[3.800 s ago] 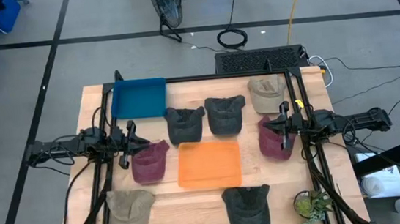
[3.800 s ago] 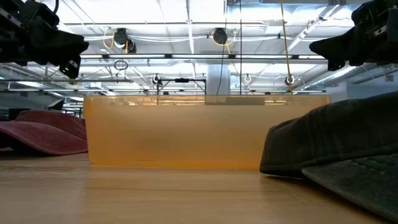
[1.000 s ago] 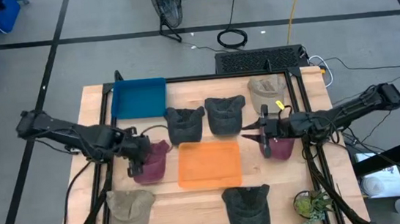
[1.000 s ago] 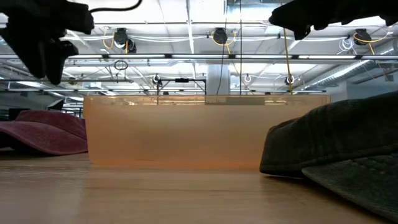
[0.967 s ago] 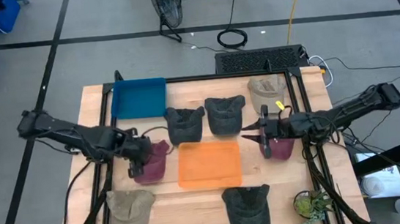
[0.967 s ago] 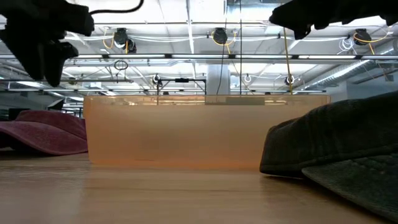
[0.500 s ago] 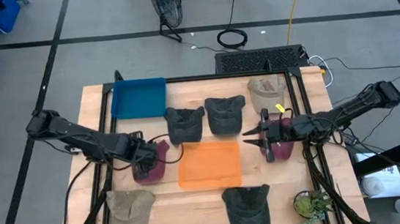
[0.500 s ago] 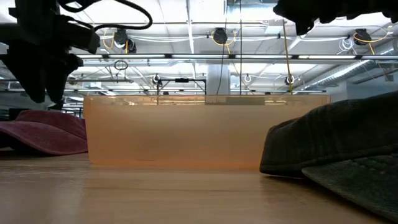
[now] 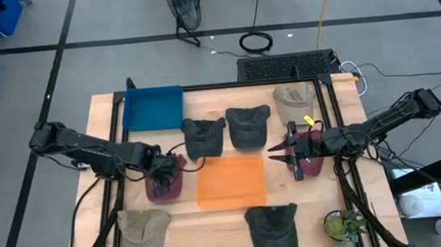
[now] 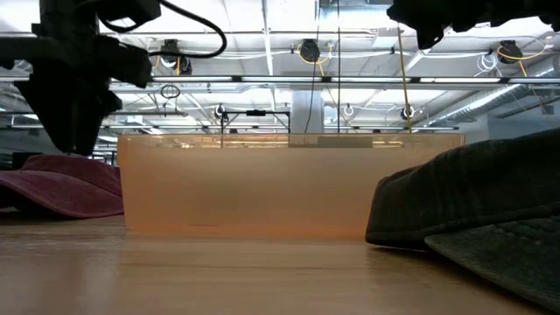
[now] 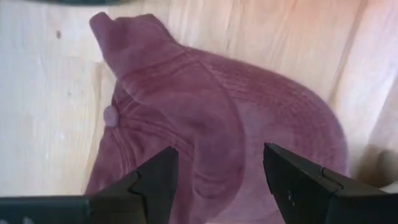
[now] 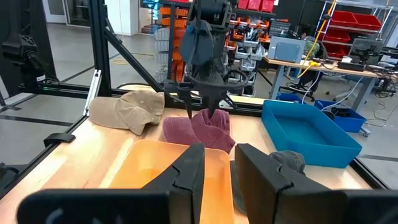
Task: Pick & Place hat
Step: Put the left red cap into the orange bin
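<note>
While the left gripper (image 11: 214,180) hangs spread over the maroon cap (image 11: 211,124) — soft, light, floppy — its crown fold suits pinching; right gripper (image 9: 288,156), three o'clock, is spread too.

The tabletop (image 9: 229,216) is pale, smooth wood with visible grain. The maroon hat (image 11: 217,137) under the left hand (image 11: 217,180) is soft matt cloth with stitched seams and a fabric button. The orange tray (image 9: 230,180) looks like smooth, slightly translucent plastic, the blue bin (image 9: 152,108) like matt plastic. The dark grey hat (image 10: 472,201) nearest the low camera is coarse, faded cloth. The hand's fingers (image 11: 155,180) are matt black.
</note>
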### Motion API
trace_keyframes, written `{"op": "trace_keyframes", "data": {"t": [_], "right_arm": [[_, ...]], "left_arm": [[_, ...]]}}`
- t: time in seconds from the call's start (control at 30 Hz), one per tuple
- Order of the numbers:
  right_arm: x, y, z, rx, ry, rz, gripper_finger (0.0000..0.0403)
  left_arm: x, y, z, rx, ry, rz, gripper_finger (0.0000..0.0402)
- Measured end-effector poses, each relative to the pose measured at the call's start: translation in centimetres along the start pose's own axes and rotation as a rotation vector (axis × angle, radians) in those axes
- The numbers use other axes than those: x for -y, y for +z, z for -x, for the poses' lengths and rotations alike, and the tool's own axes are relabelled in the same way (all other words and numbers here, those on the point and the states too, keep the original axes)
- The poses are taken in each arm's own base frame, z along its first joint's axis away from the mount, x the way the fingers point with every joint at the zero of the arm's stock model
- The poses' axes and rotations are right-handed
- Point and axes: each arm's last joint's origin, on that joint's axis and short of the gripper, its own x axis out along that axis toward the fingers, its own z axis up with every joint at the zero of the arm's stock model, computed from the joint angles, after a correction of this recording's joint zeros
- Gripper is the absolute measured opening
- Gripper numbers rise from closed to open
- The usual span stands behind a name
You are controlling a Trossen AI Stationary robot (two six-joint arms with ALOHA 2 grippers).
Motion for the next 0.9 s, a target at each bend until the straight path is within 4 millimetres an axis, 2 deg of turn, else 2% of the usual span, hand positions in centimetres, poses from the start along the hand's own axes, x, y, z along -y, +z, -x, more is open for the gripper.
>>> {"op": "trace_keyframes", "data": {"t": [0.17, 0.4, 0.9], "right_arm": [[0.0, -0.01, 0.0, 0.0, 0.0, 0.0, 0.0075], [0.01, -0.01, 0.0, -0.001, 0.0, 0.0, 0.0075], [-0.01, -0.37, 0.01, -0.036, 0.001, -0.007, 0.0075]], "left_arm": [[-0.64, -0.47, -0.87, -0.031, 0.019, 0.008, 0.0237], [-0.74, -0.59, -0.72, -0.031, 0.021, 0.008, 0.023], [-0.69, -0.56, -0.72, -0.031, 0.01, 0.023, 0.0098]]}}
